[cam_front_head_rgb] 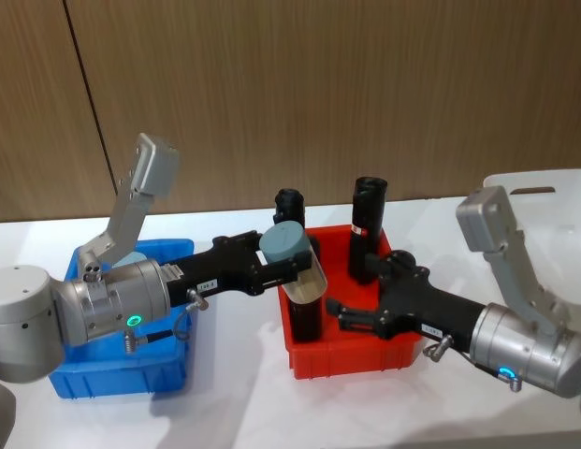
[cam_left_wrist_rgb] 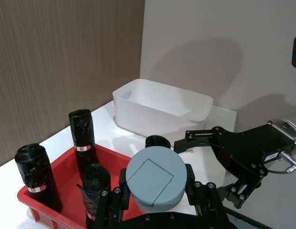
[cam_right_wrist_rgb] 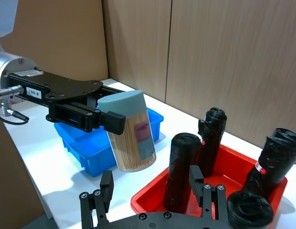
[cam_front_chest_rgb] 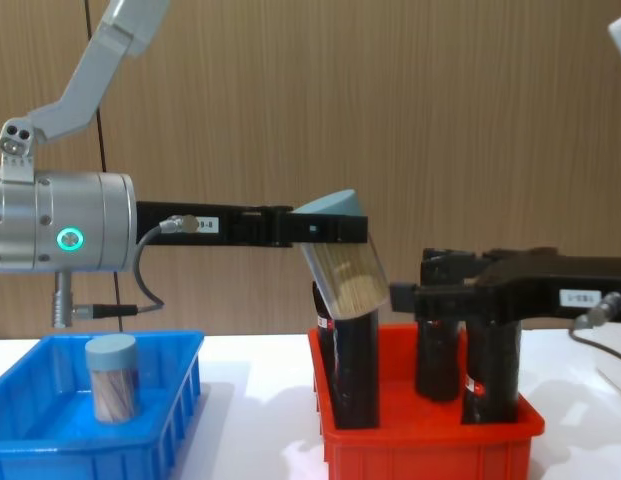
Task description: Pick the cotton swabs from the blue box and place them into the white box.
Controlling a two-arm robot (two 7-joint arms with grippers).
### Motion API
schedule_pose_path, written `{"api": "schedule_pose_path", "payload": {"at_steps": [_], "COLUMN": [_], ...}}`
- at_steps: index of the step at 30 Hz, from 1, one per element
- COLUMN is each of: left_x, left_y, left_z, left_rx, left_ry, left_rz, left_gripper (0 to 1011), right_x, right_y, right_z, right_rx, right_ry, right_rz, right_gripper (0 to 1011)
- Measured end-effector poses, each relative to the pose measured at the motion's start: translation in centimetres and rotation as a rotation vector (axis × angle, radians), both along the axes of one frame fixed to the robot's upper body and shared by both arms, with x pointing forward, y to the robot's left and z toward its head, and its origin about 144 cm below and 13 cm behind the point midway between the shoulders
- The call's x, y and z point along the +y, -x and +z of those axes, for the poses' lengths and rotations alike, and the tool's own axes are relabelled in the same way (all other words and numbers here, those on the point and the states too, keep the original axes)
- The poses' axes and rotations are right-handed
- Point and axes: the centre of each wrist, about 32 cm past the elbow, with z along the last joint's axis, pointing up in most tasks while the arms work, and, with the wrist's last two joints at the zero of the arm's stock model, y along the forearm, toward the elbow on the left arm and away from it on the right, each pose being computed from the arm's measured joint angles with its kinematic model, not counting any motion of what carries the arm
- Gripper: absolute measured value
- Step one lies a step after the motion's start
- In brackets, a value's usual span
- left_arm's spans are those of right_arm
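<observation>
- Left wrist view takes in the plain white plastic bin [cam_left_wrist_rgb: 162, 112] whole. It stands beyond the red plastic bin [cam_front_head_rgb: 355, 360], well apart from it. The head view cuts it off at the right edge.
- Chest view looks sideways into the bright blue ribbed plastic bin [cam_front_chest_rgb: 175, 420], which sits just beside the red bin on the robot's left.
- Left gripper [cam_front_head_rgb: 292, 262] hangs above the red bin's left edge. Its fingers are clamped on a clear plastic cotton swab tub [cam_right_wrist_rgb: 133, 136] with a pale blue-grey lid, tilted, tan sticks visible inside.
- Right gripper [cam_left_wrist_rgb: 207, 171] hovers over the red bin's right half, fingers spread wide, holding nothing.
- Tall black rolls [cam_front_chest_rgb: 490, 370] with red-white labels stand upright inside the red bin.
- Chest view adds a second swab tub [cam_front_chest_rgb: 113, 378], upright on the blue bin's floor.
- White tabletop [cam_front_head_rgb: 234, 412] carries all three bins. Brown wood panelling [cam_front_head_rgb: 318, 94] rises behind the red bin, and the left wrist view shows a pale wall [cam_left_wrist_rgb: 209, 43] behind the white bin.
</observation>
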Motion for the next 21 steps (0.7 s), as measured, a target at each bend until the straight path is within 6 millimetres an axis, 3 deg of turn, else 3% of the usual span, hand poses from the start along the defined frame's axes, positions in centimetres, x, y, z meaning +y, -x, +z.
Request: {"api": "schedule_pose_path", "payload": {"at_steps": [21], "left_x": [0.0], "left_y": [0.0], "left_z": [0.0], "left_rx": [0.000], "left_ry": [0.000], "left_rz": [0.000], "left_gripper": [664], "right_x": [2.7], "right_y": [-2.4], "right_z": [0.7], "right_rx": [-0.009], "right_ry": [0.044], "right_rz": [0.074], "right_gripper": [1001]}}
